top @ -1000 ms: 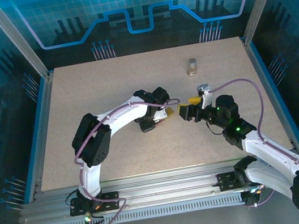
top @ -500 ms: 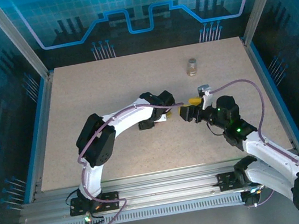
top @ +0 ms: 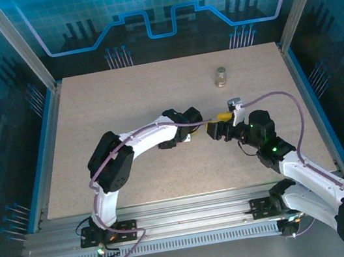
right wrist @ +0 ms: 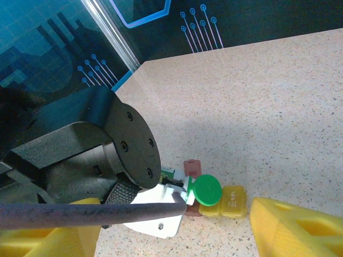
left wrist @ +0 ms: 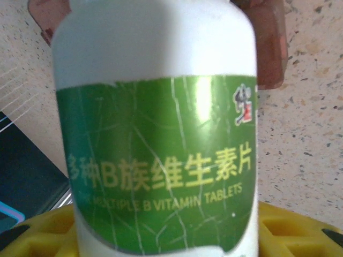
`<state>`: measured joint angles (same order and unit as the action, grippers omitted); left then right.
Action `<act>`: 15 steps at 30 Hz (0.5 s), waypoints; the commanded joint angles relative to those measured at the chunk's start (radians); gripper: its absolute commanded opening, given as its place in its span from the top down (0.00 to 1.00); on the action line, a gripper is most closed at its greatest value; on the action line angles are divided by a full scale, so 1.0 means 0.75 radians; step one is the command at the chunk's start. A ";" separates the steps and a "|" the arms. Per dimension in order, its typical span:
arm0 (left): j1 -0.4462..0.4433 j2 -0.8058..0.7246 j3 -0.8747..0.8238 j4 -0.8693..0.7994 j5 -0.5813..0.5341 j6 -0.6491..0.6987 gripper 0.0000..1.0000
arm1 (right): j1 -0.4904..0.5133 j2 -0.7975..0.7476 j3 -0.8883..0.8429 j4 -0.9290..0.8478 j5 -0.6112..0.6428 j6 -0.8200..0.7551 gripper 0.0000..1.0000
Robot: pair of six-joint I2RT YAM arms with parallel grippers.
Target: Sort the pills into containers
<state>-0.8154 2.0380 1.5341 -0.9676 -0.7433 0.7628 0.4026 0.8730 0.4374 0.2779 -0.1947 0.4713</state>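
Two arms reach in from the near edge and meet midway across the surface (top: 122, 104). The left end effector (top: 191, 133) is clamped on the white bottle (left wrist: 155, 134). Its green cap (right wrist: 207, 189) is turned toward the right end effector (top: 214, 128), whose fingers stand spread with nothing between them. Just beside the cap lie an amber pill (right wrist: 231, 200) and a red-brown pill (right wrist: 192, 167). Farther back, well apart, stands the amber vial (top: 220, 77).

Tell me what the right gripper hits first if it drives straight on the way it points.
Most likely the round green cap of the white plastic bottle that the left gripper holds just ahead of the open right gripper; depth is hard to judge.
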 commanded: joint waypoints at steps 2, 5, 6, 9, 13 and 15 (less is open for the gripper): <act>-0.013 -0.035 -0.055 -0.088 -0.016 0.106 1.00 | -0.021 -0.019 -0.020 0.043 0.032 0.021 0.26; -0.012 -0.048 -0.063 -0.092 0.009 0.116 1.00 | -0.024 -0.028 -0.030 0.049 0.045 0.024 0.26; -0.012 -0.048 -0.063 -0.095 0.015 0.115 1.00 | -0.024 -0.030 -0.032 0.052 0.044 0.024 0.25; -0.009 -0.046 -0.059 -0.105 0.016 0.116 1.00 | -0.023 -0.043 -0.034 0.055 0.039 0.024 0.25; -0.007 -0.057 -0.039 -0.103 0.018 0.118 1.00 | -0.025 -0.073 -0.039 0.046 0.040 0.027 0.25; -0.003 -0.064 -0.035 -0.100 0.024 0.115 1.00 | -0.024 -0.102 -0.039 0.038 0.027 0.034 0.25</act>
<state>-0.8154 2.0186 1.5162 -0.9638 -0.7437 0.8013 0.4026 0.8330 0.4114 0.2790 -0.1944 0.4782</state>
